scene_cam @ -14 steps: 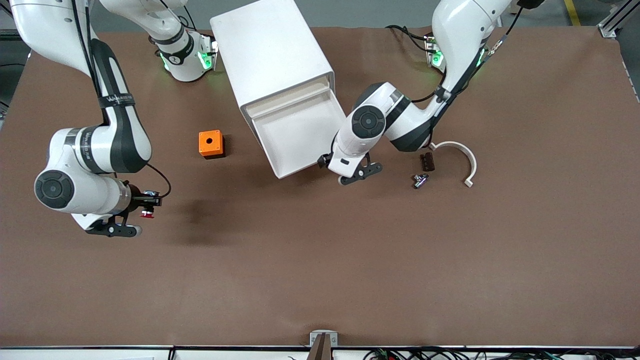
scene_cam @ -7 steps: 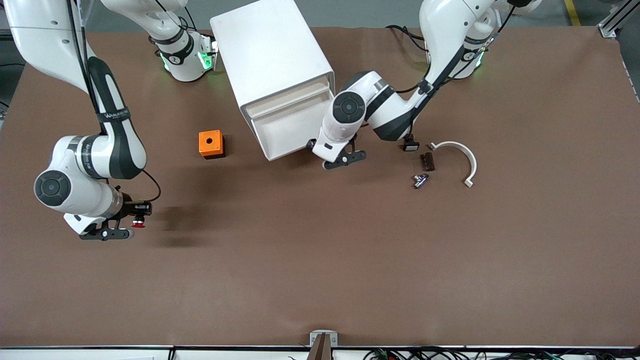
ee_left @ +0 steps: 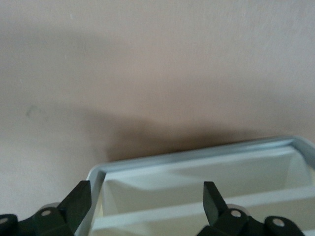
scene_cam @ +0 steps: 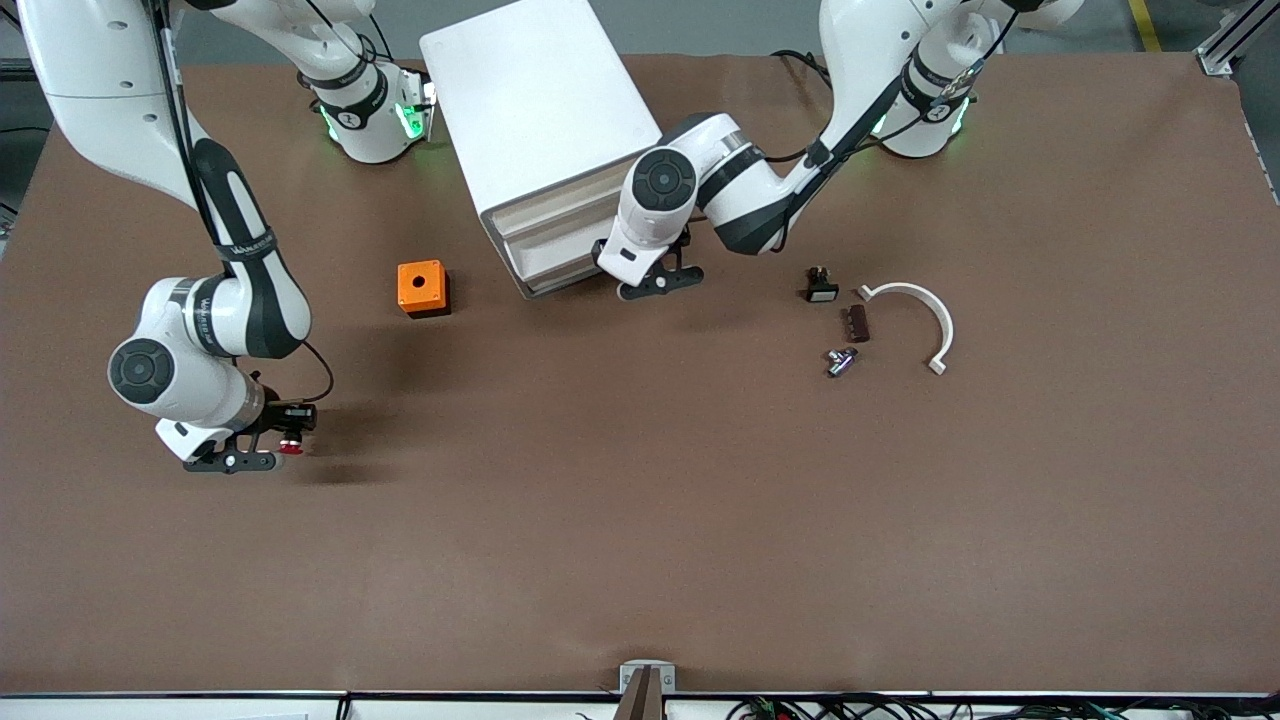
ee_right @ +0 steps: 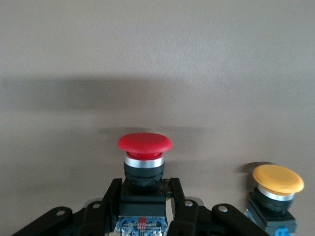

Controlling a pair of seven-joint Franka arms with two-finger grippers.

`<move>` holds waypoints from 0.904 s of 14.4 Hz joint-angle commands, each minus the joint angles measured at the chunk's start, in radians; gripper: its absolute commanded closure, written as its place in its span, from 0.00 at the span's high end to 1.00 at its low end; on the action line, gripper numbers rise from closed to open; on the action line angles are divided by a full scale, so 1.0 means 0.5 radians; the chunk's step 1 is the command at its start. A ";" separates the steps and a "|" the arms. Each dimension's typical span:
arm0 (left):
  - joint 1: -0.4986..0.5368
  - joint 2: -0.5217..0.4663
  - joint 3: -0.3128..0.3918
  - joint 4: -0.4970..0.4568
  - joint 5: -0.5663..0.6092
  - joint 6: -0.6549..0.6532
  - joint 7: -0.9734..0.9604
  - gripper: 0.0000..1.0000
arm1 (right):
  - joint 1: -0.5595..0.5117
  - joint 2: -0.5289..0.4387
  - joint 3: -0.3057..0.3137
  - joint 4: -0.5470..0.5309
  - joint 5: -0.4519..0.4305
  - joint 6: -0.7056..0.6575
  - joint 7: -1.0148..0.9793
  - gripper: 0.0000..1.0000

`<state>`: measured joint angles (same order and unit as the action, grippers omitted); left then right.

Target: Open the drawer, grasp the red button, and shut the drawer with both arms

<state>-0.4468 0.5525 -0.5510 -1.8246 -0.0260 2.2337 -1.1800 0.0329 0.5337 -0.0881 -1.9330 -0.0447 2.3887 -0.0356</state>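
The white cabinet (scene_cam: 540, 100) stands between the arms' bases. Its drawer (scene_cam: 548, 262) sticks out only a little, and its cream front faces the front camera. My left gripper (scene_cam: 652, 284) is open and sits at the drawer's front corner toward the left arm's end. In the left wrist view the drawer's rim (ee_left: 197, 157) lies between the spread fingers of my left gripper (ee_left: 147, 196). My right gripper (scene_cam: 280, 446) is low over the table at the right arm's end. It is shut on the red-capped button (ee_right: 144, 143), gripping its black body; the button also shows in the front view (scene_cam: 291, 447).
A yellow-capped button (ee_right: 277, 179) stands on the table beside the held one. An orange cube with a hole (scene_cam: 421, 287) lies beside the cabinet. A small black part (scene_cam: 821, 288), brown block (scene_cam: 855, 322), metal piece (scene_cam: 840, 360) and white curved piece (scene_cam: 925, 310) lie toward the left arm's end.
My left gripper has moved toward the cabinet and the drawer has slid in with it, from wide open to almost shut. My right gripper has sunk lower with the red button.
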 commanded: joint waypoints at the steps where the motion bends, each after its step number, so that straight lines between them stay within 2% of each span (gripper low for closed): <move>1: 0.004 -0.047 -0.070 -0.081 0.012 0.027 -0.073 1.00 | -0.063 0.025 0.041 -0.024 -0.043 0.039 -0.015 0.23; 4: -0.048 -0.047 -0.082 -0.084 0.012 0.027 -0.134 1.00 | -0.081 0.049 0.041 -0.030 -0.043 0.079 -0.015 0.24; 6: -0.076 -0.043 -0.082 -0.106 0.015 0.012 -0.159 1.00 | -0.081 0.065 0.041 -0.030 -0.040 0.101 -0.015 0.29; 7: -0.070 -0.047 -0.082 -0.115 0.018 0.012 -0.162 1.00 | -0.081 0.065 0.041 -0.030 -0.036 0.101 -0.012 0.39; 8: -0.064 -0.047 -0.079 -0.112 0.024 0.012 -0.159 1.00 | -0.081 0.062 0.041 -0.030 -0.036 0.098 -0.012 0.57; 9: -0.052 -0.047 -0.073 -0.109 0.030 0.015 -0.159 1.00 | -0.081 0.059 0.041 -0.030 -0.033 0.095 -0.009 1.00; 11: 0.003 -0.053 -0.046 -0.097 0.037 0.012 -0.153 1.00 | -0.081 0.028 0.041 -0.027 -0.030 0.073 -0.002 1.00; 13: 0.117 -0.059 -0.030 -0.082 0.137 0.009 -0.144 1.00 | -0.090 -0.024 0.041 -0.018 -0.030 -0.003 -0.008 1.00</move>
<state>-0.4471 0.5517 -0.5680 -1.8465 -0.0101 2.2350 -1.2426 0.0145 0.5660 -0.0868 -1.9325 -0.0447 2.4207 -0.0363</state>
